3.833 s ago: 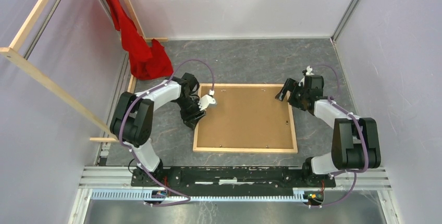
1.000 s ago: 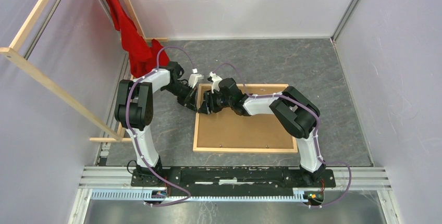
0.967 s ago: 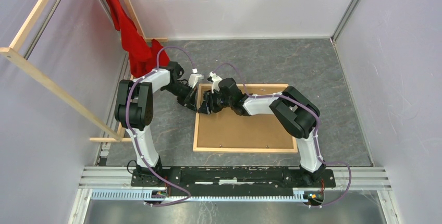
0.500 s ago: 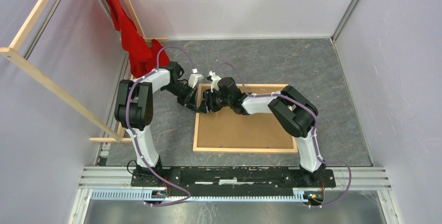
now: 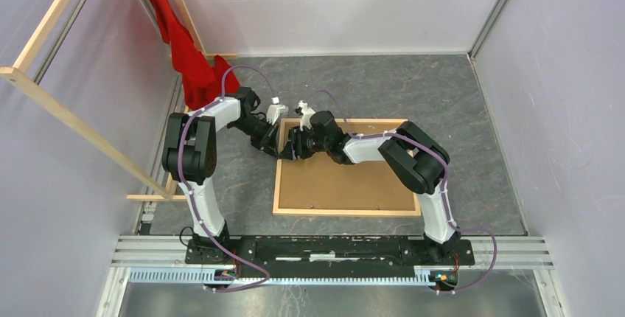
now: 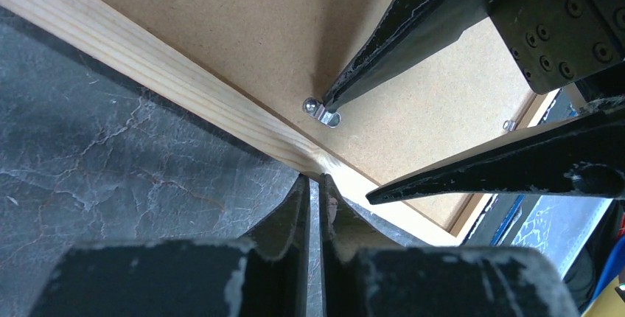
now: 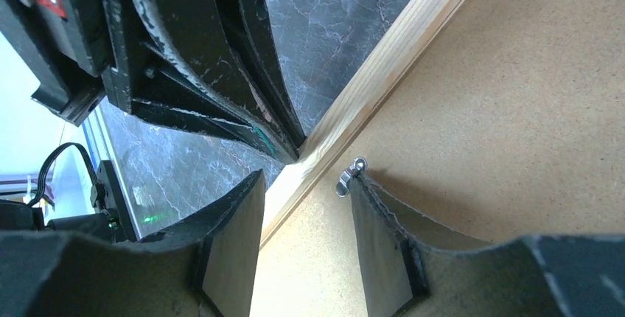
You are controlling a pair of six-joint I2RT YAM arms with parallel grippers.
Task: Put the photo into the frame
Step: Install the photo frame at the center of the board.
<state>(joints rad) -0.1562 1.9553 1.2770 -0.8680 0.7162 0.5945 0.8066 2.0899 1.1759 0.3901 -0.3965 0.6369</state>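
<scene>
While the frame (image 5: 346,212) lies flat on the dark grey desk (image 5: 413,88), back side up and filled by a brown hardboard panel (image 5: 346,180), both arms meet near its far left corner. The left pincer (image 5: 278,142) comes in from the desk side. In the left wrist view its two fingers are pressed together with nothing visible between them, and their tips sit right at the outer edge of the light-wood left rail (image 6: 184,85). The right pincer (image 5: 293,147) reaches across the panel from the other side with its jaws parted to a middling width. In the right wrist view one fingertip (image 7: 357,184) rests against a small metal clip (image 7: 345,178) screwed to the panel just inside the rail. The other finger hangs over the rail's outer side, close to the left pincer's tips. A red cloth (image 5: 195,66) hangs at the far left, beside long wooden rails (image 5: 74,122).
</scene>
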